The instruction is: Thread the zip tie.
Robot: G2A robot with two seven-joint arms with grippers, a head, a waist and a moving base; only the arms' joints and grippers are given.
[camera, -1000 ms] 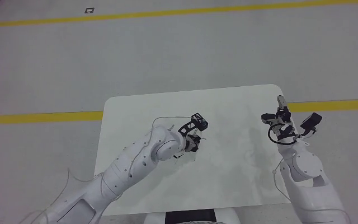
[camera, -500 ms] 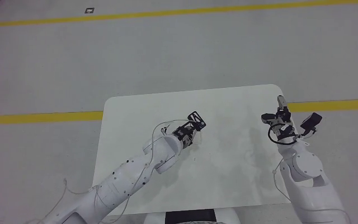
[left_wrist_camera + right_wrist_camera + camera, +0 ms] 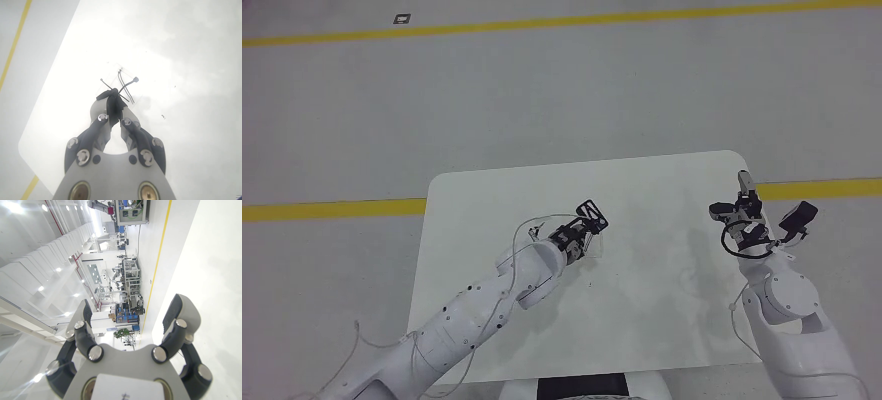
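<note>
The left gripper (image 3: 114, 94) sits low over the middle of the white table (image 3: 170, 47), and its two fingers are pressed together with a black zip tie (image 3: 127, 85) pinched right at the tips. The tie's square head (image 3: 135, 79) pokes up and away from the fingers on a curved stretch of strap, and a short bit of tail juts out on the other side of the pinch. Just beyond the fingertips, more black ties lie flat on the table: a pair side by side (image 3: 121, 78), almost touching along their length, and a single one (image 3: 105, 84) set at an angle beside them. The held tie crosses over the pair as the wrist camera sees it; whether it touches them cannot be told. From above, the left gripper (image 3: 582, 232) shows near the table's centre, a little toward the far edge, with the arm stretching back to the near left corner. Over on the other side, the right gripper (image 3: 744, 190) hangs at the table's right edge (image 3: 747, 300), well apart from the ties. Its own camera shows the right gripper (image 3: 132, 308) with fingers spread wide and nothing between them, pointing out past the table edge (image 3: 217, 256) toward the room beyond.
</note>
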